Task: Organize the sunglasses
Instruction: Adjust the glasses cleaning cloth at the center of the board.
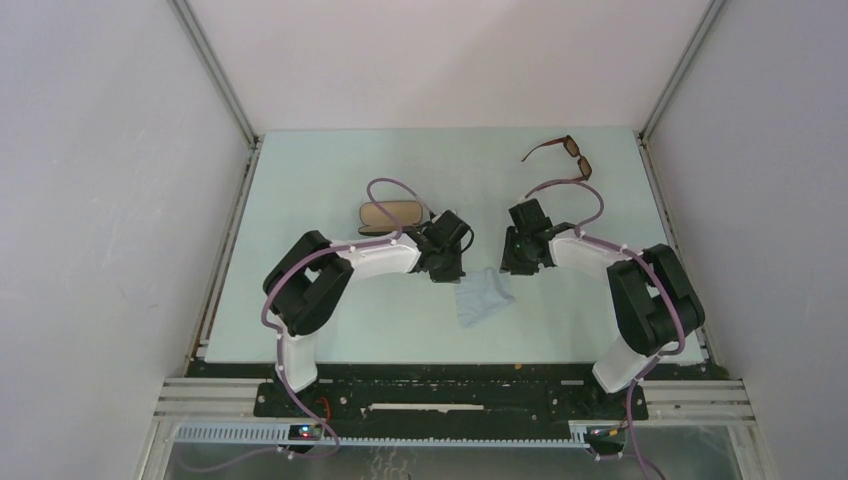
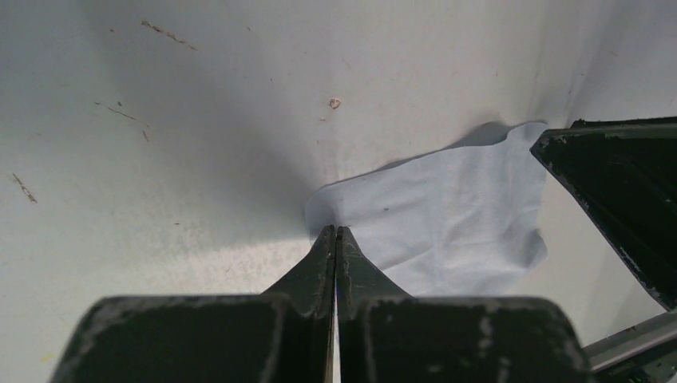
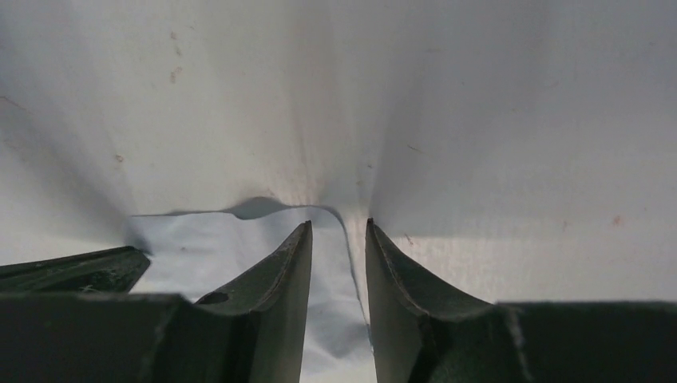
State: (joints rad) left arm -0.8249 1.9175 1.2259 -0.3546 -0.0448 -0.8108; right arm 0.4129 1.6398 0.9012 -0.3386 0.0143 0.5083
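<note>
The brown-framed sunglasses lie unfolded at the far right of the table, apart from both grippers. A pale blue cloth lies flat at mid-table. My left gripper is down at the cloth's left corner; in the left wrist view its jaws are pressed together on the corner of the cloth. My right gripper is at the cloth's right corner. It stands open, with the edge of the cloth running between its fingers.
An oblong black case with tan lining lies open behind the left gripper. Grey walls close the table in on the left, right and back. The right gripper's black body shows at the right of the left wrist view.
</note>
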